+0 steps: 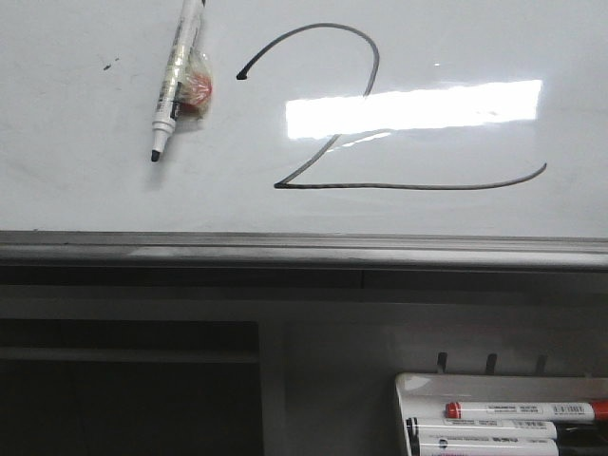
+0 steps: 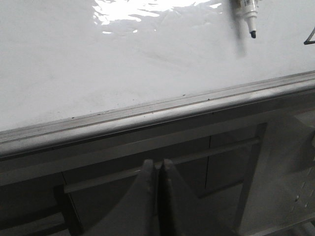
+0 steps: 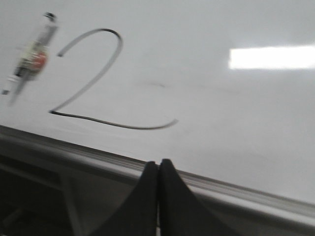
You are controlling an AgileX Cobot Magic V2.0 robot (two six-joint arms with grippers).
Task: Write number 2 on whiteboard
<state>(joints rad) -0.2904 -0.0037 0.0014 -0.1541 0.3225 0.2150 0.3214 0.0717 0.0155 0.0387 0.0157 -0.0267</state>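
Observation:
The number 2 (image 1: 370,114) is drawn in thin black line on the whiteboard (image 1: 76,190), right of centre in the front view. It also shows in the right wrist view (image 3: 98,78). A white marker (image 1: 176,81) with a black tip lies on the board left of the 2, beside a small red and clear wrapper (image 1: 198,84). The marker tip shows in the left wrist view (image 2: 248,19). My left gripper (image 2: 158,164) is shut and empty, below the board's rail. My right gripper (image 3: 158,164) is shut and empty at the rail, below the 2. Neither gripper shows in the front view.
A grey metal rail (image 1: 304,249) borders the board's near edge. A small white tray (image 1: 418,389) with red and black markers (image 1: 527,410) sits at the lower right. A dark frame with bars (image 2: 162,162) lies below the rail. A small dark speck (image 1: 109,65) marks the board's left.

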